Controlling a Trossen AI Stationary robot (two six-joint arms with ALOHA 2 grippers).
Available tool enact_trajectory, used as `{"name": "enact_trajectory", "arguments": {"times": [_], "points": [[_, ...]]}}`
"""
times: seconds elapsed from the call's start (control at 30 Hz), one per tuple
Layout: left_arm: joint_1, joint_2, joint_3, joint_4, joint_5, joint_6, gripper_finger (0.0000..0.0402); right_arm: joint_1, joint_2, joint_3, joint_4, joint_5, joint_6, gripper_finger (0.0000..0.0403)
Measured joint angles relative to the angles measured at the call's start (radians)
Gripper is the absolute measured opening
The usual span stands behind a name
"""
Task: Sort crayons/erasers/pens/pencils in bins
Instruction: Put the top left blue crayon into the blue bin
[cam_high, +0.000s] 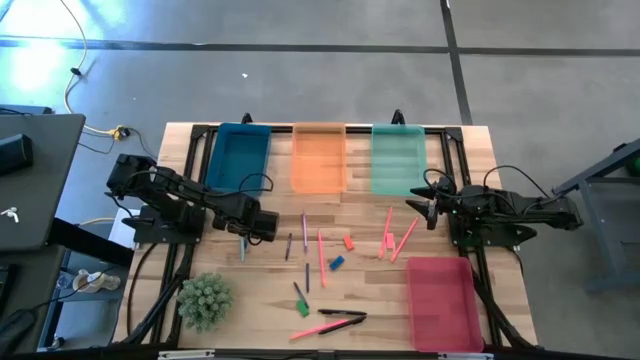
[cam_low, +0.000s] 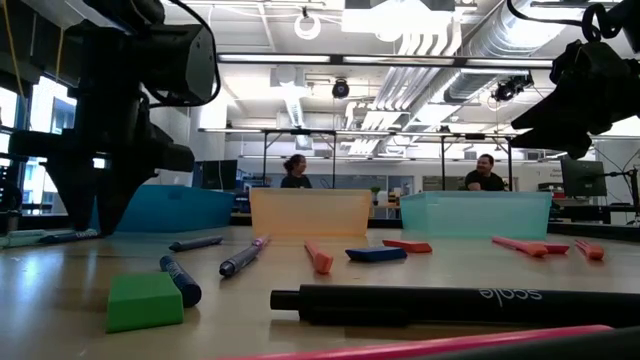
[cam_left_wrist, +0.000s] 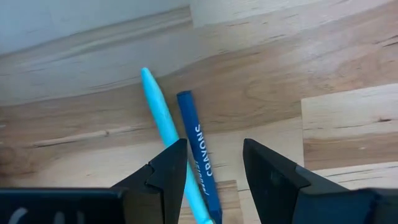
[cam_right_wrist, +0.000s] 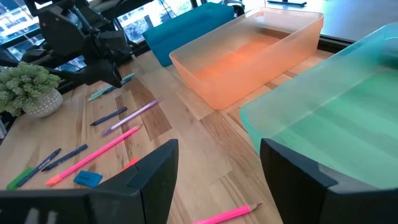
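Note:
My left gripper is open, low over the table's left part, in front of the blue bin. Its fingers stand on either side of a dark blue crayon. A light blue stick lies beside the crayon and runs under one finger. My right gripper is open and empty above the table, near the green bin. The orange bin stands between those two bins, and the red-pink bin is at the near right. The red-orange, blue and green erasers lie mid-table.
Pink sticks, purple and dark sticks and a black pen lie scattered mid-table. A small potted plant stands at the near left. People sit in the room beyond the table.

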Motion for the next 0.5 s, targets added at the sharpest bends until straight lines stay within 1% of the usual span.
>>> {"name": "enact_trajectory", "arguments": {"times": [0.33, 0.5], "points": [[0.0, 0.004, 0.0, -0.001, 0.003, -0.002, 0.0144, 0.0, 0.0, 0.0, 0.0, 0.0, 0.0, 0.022], [0.0, 0.028, 0.0, 0.005, 0.004, 0.008, 0.0144, 0.0, 0.0, 0.0, 0.0, 0.0, 0.0, 0.022]]}}
